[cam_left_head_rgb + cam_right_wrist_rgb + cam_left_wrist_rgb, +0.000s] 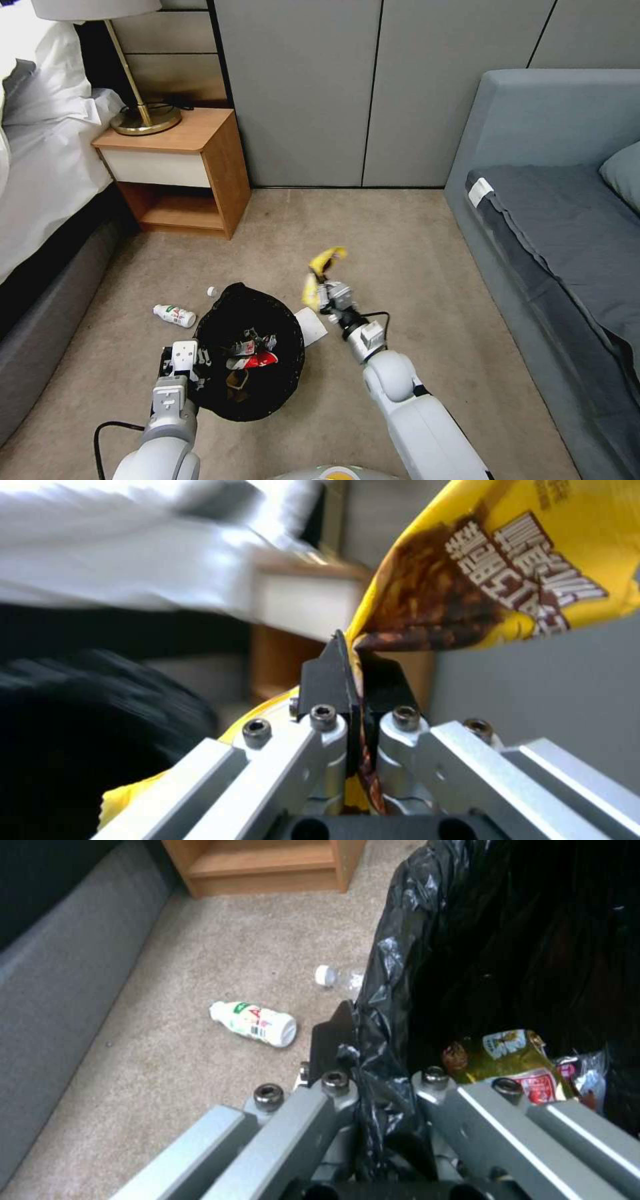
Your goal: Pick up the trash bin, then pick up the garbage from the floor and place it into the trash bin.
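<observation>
Now trash bin (248, 353) holding wrappers, left gripper (189, 365) jaws clamped on its rim, right gripper (325, 291) jaws pinching yellow wrapper (325, 261).

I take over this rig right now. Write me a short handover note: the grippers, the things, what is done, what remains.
Left gripper: shut on the trash bin rim, holding it near the floor.
Right gripper: shut on a yellow wrapper, raised beside the bin.
Done: several wrappers are in the bin.
Left: drop the yellow wrapper in; then the labelled bottle, clear bottle and white paper on the carpet.
</observation>
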